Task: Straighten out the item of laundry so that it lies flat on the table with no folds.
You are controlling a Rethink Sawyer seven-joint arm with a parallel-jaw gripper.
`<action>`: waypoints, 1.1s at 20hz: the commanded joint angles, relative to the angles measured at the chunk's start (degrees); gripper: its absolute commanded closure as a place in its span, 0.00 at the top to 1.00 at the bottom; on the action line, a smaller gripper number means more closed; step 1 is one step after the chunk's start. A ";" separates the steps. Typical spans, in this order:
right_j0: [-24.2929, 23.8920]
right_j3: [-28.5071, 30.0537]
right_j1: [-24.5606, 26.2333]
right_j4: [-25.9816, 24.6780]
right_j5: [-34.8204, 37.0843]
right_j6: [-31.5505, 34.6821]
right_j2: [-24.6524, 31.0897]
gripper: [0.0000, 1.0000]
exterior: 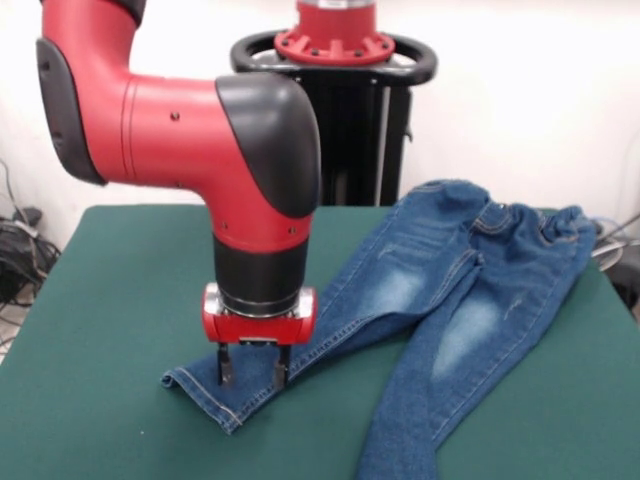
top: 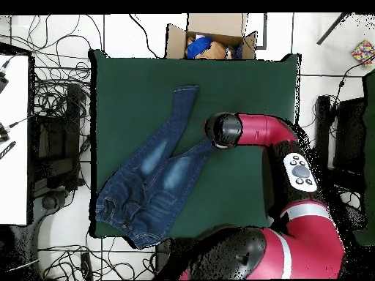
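The jeans (exterior: 450, 290) lie on the green table (exterior: 120, 280). Their gathered waistband (exterior: 530, 220) is at the far right. One leg runs to the near left and ends in a cuff (exterior: 215, 392); the other runs off the picture's bottom edge. My gripper (exterior: 253, 378) points straight down over that cuff, its fingers (exterior: 225, 365) apart and their tips on or just above the denim. In the overhead view the jeans (top: 150, 175) spread in a V, and the arm's wrist (top: 223, 130) hides the gripper and one leg's end. The waistband (top: 121, 212) lies at the table's edge.
The robot's pedestal (exterior: 335, 50) stands behind the table. An open cardboard box (top: 212, 40) with things in it sits just past the table's far edge. Cables (top: 51, 95) lie on the floor at the left. A white surface (top: 13, 139) stands at the left.
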 commanded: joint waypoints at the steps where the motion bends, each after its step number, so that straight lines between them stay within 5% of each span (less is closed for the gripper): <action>1: -1.25 -0.96 7.88 -5.57 -4.19 -9.91 5.76 1.00; 17: -2.69 -7.29 16.37 -9.25 -8.79 -9.60 7.78 1.00; 18: -3.67 -6.66 16.51 -9.88 -10.50 -10.22 8.97 0.00; 22: -3.78 -6.49 16.36 -9.84 -9.65 -10.35 9.30 0.00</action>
